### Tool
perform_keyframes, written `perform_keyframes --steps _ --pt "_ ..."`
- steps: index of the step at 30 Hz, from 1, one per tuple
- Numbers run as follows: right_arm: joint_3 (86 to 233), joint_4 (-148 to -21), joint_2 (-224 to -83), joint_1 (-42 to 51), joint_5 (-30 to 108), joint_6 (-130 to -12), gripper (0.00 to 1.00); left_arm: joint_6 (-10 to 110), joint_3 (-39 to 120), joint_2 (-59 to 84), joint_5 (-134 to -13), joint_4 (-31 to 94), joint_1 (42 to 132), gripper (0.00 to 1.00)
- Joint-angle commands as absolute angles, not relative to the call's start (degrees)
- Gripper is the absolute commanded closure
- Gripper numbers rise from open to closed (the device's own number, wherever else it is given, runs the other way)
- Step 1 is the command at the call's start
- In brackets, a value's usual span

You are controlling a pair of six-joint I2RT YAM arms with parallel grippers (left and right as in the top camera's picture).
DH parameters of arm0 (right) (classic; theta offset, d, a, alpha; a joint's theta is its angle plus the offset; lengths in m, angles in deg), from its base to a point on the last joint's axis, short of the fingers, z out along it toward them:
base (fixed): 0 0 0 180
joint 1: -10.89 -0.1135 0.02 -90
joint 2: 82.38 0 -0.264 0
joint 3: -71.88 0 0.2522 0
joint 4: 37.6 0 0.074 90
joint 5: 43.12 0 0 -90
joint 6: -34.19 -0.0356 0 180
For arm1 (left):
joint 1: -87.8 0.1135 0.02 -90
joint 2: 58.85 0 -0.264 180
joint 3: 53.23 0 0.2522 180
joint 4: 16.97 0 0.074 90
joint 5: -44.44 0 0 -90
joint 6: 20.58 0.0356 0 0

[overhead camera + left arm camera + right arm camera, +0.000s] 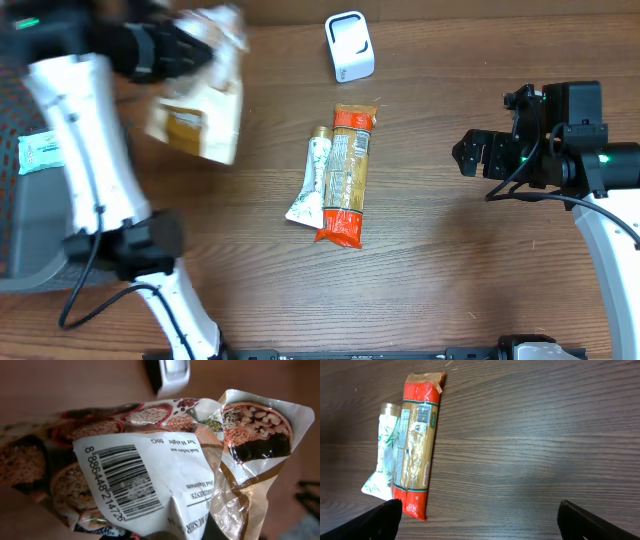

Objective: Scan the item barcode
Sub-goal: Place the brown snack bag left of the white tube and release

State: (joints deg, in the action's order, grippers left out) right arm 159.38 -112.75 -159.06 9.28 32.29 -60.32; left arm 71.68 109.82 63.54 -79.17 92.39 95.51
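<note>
barcode [127, 482] 8 886448 214726 on snack bag [165, 425] pinched by left end effector [185, 48]; right end effector [479, 507] spread

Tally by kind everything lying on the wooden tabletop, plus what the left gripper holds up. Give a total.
Snack bag, held up: 1
Pasta packet: 1
Tube: 1
Barcode scanner: 1
Total: 4
</note>
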Motion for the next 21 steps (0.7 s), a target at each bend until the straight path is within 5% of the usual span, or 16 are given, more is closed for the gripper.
perform_keyframes --steps 1,16,17,21 --pt "160.6 -112.58 -159.04 9.02 32.66 -60.47 0.0 68.99 99.44 63.41 -66.64 90.35 88.54 0.96" --pt "159.23 -113.14 -159.04 9.02 32.69 -60.26 0.0 51.31 54.74 63.41 -61.94 55.75 80.16 0.91" --pt "158.79 -113.14 -159.04 9.02 32.69 -60.26 0.0 50.96 52.67 63.41 -62.69 54.68 79.88 0.83" --pt "158.55 -112.97 -159.04 9.02 32.69 -60.26 0.0 50.98 50.55 63.41 -63.58 54.66 78.94 0.18"
